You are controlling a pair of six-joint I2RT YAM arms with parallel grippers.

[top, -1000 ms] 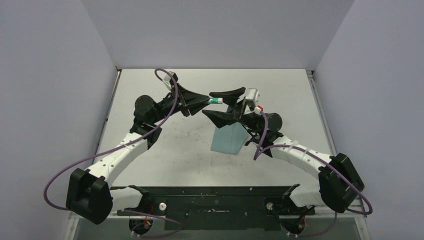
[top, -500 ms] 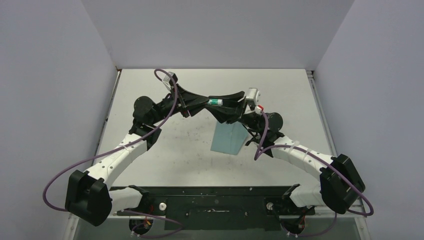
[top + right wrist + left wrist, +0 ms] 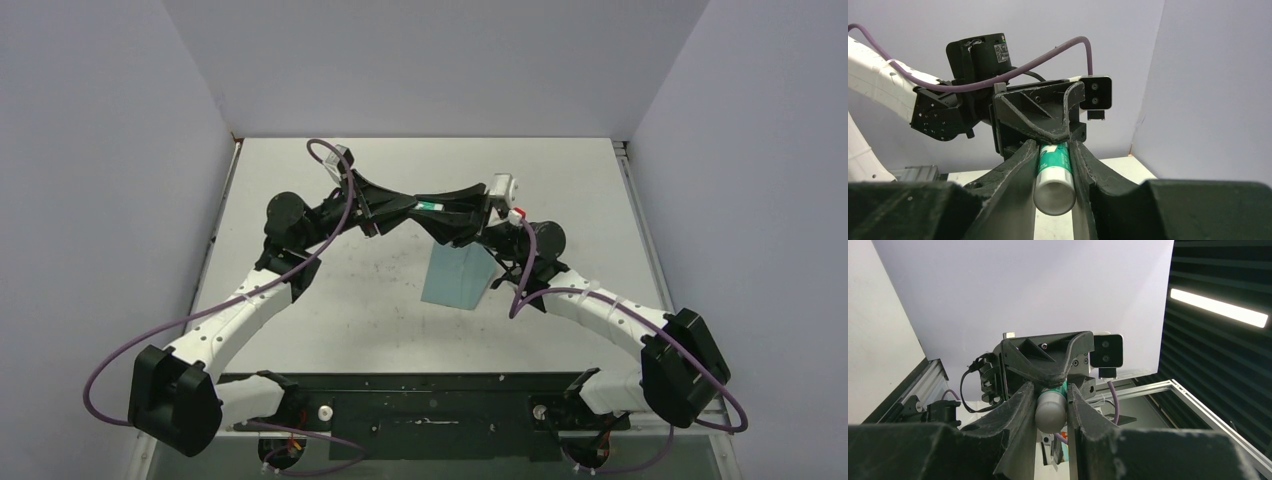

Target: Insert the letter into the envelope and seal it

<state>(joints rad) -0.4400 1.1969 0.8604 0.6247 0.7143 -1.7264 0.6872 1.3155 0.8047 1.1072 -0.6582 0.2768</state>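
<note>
**Envelope** (image 3: 458, 280): one item, teal paper, flat.

**Top view.** It lies on the table (image 3: 350, 300), right of centre. Its long side runs away from the arms, and its far end is hidden under the right gripper (image 3: 445, 208) and wrist. The face is plain, and I cannot make out the flap. Above it and off the surface, the left gripper (image 3: 405, 206) and the right gripper meet tip to tip. Both are clamped on one small white-and-green stick (image 3: 432, 204). The table is pale grey and scuffed with dark marks. A black base rail (image 3: 430, 400) runs along the near edge. Plain lavender-grey walls stand on three sides, and purple cables loop off both arms.

**Left wrist view.** The left gripper's own fingers press on the stick, whose pale end is nearest the lens with green beyond. The right gripper grips it from the opposite side. Behind are a pale wall, a dark slatted panel with a lit strip (image 3: 1218, 302), and aluminium framing.

**Right wrist view.** The right gripper's own fingers sit tight against both sides of the stick. Its white end is nearest the lens, with a green band behind. The left gripper holds the far end. A pale wall stands behind, with a table corner below.
</note>
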